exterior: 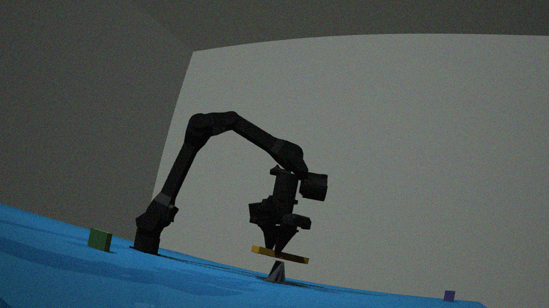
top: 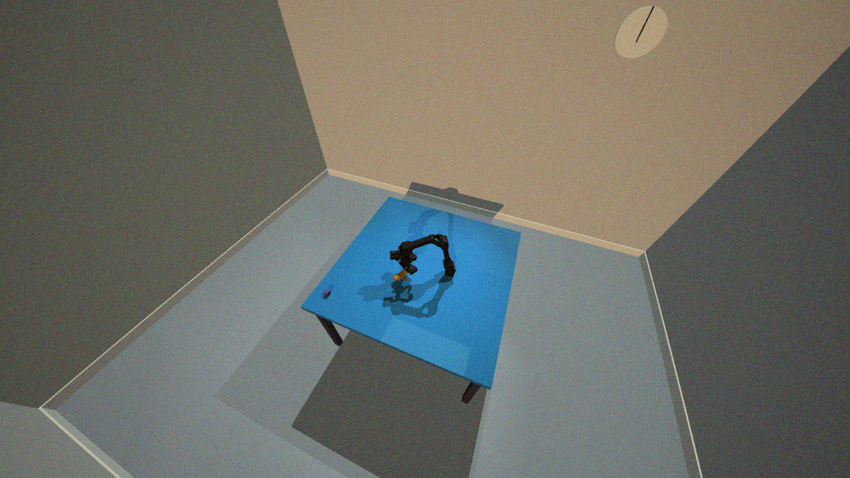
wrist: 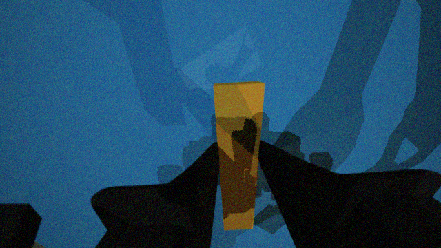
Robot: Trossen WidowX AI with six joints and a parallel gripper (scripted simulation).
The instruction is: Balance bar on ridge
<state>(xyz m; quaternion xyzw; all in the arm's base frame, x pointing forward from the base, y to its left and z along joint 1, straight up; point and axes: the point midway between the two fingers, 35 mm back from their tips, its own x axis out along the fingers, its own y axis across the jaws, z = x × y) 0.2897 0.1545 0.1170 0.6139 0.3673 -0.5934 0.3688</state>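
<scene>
Evidently the black two-fingered gripper [exterior: 273,250] [wrist: 237,145] grips the flat yellow-orange bar [top: 399,277] [exterior: 280,255] [wrist: 238,155] across its long sides near mid-length, probably to keep its weight even, and holds it just above the small grey wedge-shaped ridge [exterior: 277,272], ready for lowering.

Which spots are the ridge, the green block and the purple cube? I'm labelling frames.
ridge [exterior: 277,273]: exterior view, sloping side
green block [exterior: 99,240]: exterior view, broad face
purple cube [top: 326,293] [exterior: 449,296]: top and exterior views, visible side
</scene>
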